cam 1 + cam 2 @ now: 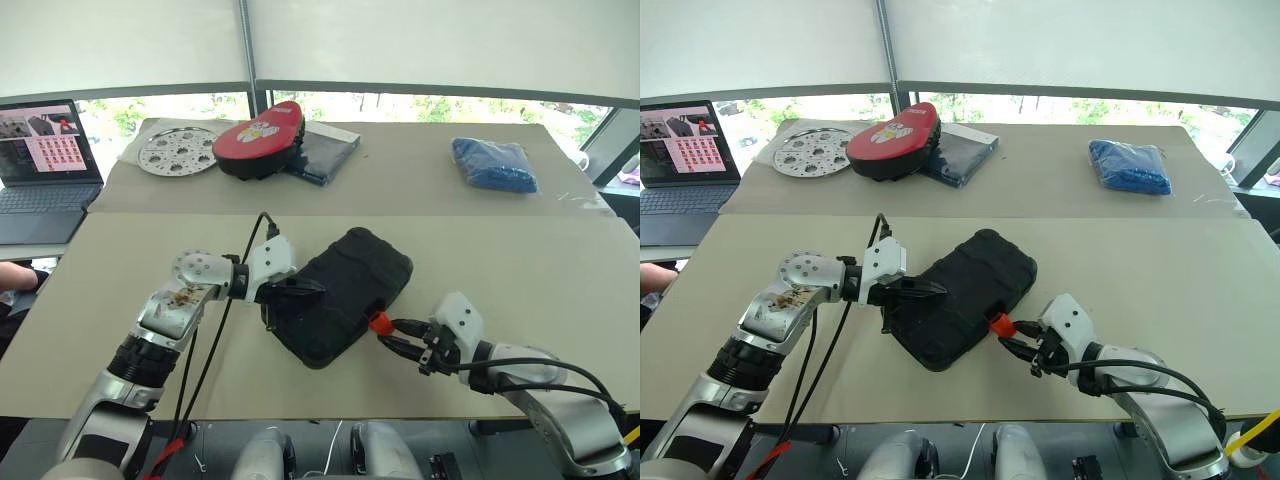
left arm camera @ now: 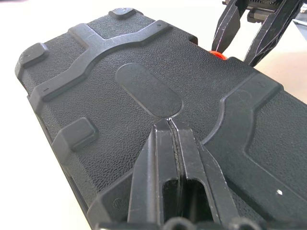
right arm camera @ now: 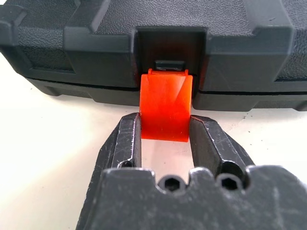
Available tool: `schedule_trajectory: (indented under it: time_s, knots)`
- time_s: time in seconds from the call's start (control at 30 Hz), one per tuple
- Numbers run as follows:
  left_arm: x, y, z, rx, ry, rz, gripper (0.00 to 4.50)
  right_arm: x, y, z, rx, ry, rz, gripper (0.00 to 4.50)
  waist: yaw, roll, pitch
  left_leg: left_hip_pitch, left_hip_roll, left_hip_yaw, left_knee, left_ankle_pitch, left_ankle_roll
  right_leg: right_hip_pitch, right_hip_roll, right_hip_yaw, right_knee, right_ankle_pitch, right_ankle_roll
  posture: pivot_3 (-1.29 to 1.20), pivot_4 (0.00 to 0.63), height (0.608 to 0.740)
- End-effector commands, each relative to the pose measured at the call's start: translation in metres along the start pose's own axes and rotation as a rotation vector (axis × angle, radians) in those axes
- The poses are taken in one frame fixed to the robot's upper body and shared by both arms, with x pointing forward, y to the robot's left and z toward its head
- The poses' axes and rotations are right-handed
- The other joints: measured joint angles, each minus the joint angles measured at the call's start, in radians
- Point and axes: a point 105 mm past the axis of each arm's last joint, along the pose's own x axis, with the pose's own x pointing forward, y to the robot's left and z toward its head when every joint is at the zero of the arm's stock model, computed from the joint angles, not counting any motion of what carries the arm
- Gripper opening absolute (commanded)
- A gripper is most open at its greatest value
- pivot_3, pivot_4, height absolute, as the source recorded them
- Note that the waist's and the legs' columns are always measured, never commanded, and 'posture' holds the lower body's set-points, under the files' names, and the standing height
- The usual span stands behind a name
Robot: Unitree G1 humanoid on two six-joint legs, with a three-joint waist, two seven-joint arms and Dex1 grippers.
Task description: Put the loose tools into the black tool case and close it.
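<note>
A laptop (image 1: 45, 170) sits off the bench's (image 1: 520, 290) far left corner. Along the far edge lie a perforated metal disc (image 1: 177, 150), a red-and-black pad (image 1: 258, 138) and, further right, a blue cloth bundle (image 1: 493, 164). The left gripper (image 1: 305, 288), fingers pressed together and holding nothing, rests its tips on the lid of the black tool case (image 1: 345, 295), which lies shut near the middle. At the case's right side, the right gripper (image 3: 164, 136) pinches the orange latch (image 3: 165, 106) between its fingers.

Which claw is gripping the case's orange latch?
The right claw, its fingers either side of the orange latch; the left claw rests shut on the black tool case lid.
</note>
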Motion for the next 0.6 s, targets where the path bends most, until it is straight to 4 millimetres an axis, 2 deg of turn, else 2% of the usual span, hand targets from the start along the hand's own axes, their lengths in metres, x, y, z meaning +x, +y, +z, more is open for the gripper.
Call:
schedule_trajectory:
  time_s: [0.03,0.37,0.6]
  knots:
    - [0.0084,-0.0163,-0.0336,-0.096,0.108,-0.056,0.00,0.0028,0.0123,0.0279,-0.082,-0.130,0.060,1.24,-0.001,0.000,0.000,0.001,0.000,0.000,-0.001,0.000,0.000,0.000,0.000,0.000,0.000,0.000,0.000,0.00,0.150,0.740]
    - [0.0091,-0.0162,-0.0326,-0.096,0.108,-0.060,0.00,0.0059,0.0105,0.0365,-0.059,-0.199,0.064,1.24,-0.009,0.000,0.000,0.004,0.000,0.001,-0.005,0.001,-0.002,0.001,0.000,0.002,0.000,0.000,-0.001,0.00,0.150,0.740]
    - [0.0090,-0.0166,-0.0329,-0.097,0.113,-0.061,0.00,0.0024,0.0107,0.0267,-0.113,-0.176,0.080,1.24,-0.009,0.000,0.000,0.007,0.000,0.001,-0.009,0.002,-0.004,0.001,0.001,0.002,0.000,-0.001,-0.002,0.00,0.150,0.740]
